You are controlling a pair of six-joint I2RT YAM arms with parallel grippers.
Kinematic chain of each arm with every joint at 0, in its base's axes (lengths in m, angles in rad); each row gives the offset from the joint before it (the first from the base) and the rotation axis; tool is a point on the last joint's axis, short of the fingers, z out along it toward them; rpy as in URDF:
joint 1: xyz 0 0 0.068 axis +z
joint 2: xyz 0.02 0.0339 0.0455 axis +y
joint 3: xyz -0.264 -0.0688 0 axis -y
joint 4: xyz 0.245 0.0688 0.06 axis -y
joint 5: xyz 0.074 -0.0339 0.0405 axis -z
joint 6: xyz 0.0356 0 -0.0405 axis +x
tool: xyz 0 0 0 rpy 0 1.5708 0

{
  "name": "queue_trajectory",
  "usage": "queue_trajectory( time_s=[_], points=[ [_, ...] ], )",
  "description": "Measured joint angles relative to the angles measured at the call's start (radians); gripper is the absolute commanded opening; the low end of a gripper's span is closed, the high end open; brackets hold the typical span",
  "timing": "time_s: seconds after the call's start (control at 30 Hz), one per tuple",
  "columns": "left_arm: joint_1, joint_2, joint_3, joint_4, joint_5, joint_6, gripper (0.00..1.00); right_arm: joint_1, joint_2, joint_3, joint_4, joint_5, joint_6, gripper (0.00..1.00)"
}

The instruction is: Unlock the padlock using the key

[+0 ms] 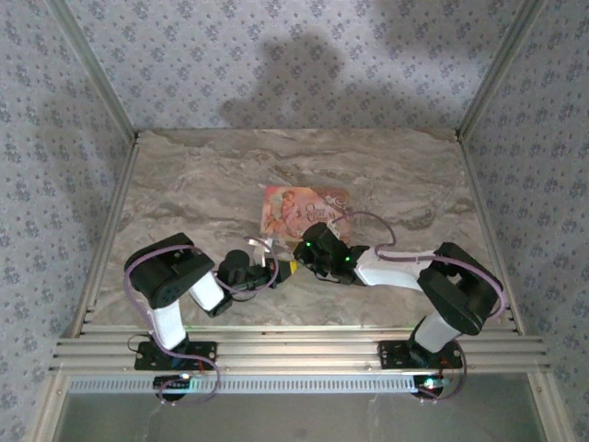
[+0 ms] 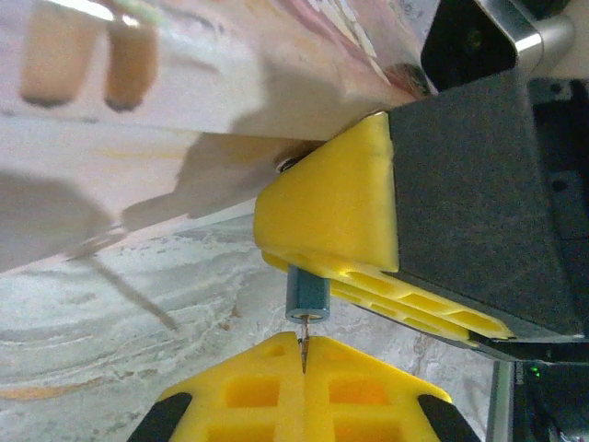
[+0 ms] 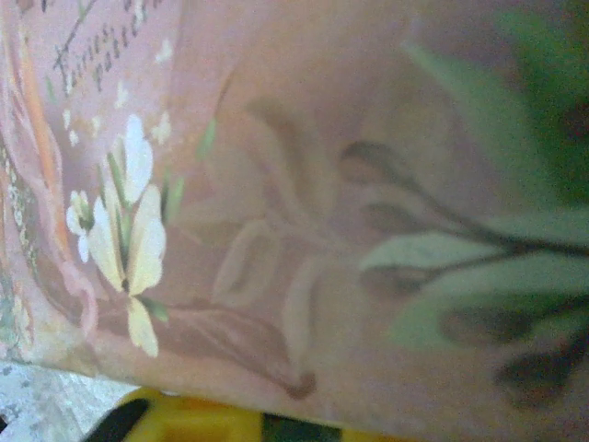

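The left gripper [image 2: 302, 370] pinched the key [image 2: 302, 354], its tip at the padlock [image 2: 306, 296], which the closed right gripper [image 2: 317, 269] held just near of the pink box [image 1: 304, 210]. Lining up key and keyhole before pushing and turning seemed wise.

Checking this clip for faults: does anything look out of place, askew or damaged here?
Nothing stands out. The right gripper pinches the padlock beside the pink box; the left gripper holds the key, tip at the padlock's end. No damage or spill shows.
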Motion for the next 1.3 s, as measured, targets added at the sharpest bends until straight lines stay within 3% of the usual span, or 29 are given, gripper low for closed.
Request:
queue_trajectory(
  time_s=[0.9, 1.1, 1.3],
  points=[
    [-0.031, -0.068, 0.069, -0.171, -0.039, 0.108, 0.00, -0.042, 0.011, 0.097, -0.179, -0.068, -0.040, 0.00],
    [-0.051, -0.133, 0.075, -0.285, -0.081, 0.259, 0.00, -0.043, 0.011, 0.101, -0.191, -0.085, -0.052, 0.00],
    [-0.130, -0.200, 0.088, -0.425, -0.217, 0.486, 0.00, -0.051, 0.011, 0.104, -0.222, -0.127, -0.077, 0.00]
  ],
)
